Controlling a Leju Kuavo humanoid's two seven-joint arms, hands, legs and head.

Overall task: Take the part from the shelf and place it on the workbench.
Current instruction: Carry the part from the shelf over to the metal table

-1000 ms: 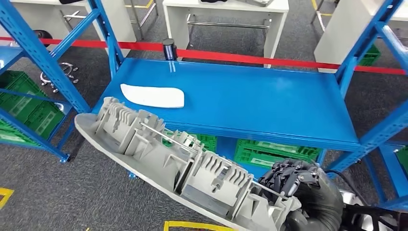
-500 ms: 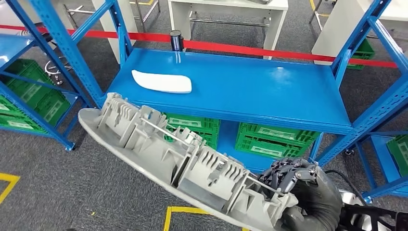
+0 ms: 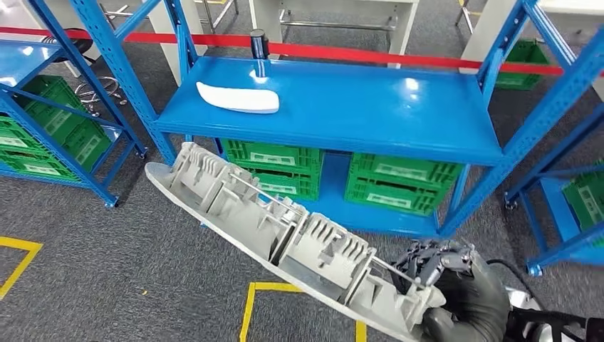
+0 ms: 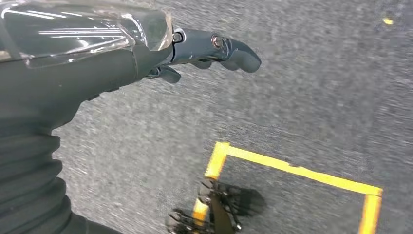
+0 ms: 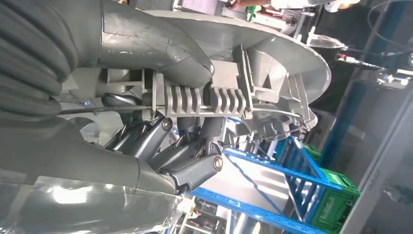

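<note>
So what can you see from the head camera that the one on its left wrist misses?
The head view alone shows the long grey part gripped at one end by the right hand, the blue shelf with a white part on it, and green crates below. The left wrist view alone shows the left hand, holding nothing, above the floor. Both share the grey floor with yellow tape.

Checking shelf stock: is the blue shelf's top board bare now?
No, a white curved part lies on the blue shelf board in the head view.
</note>
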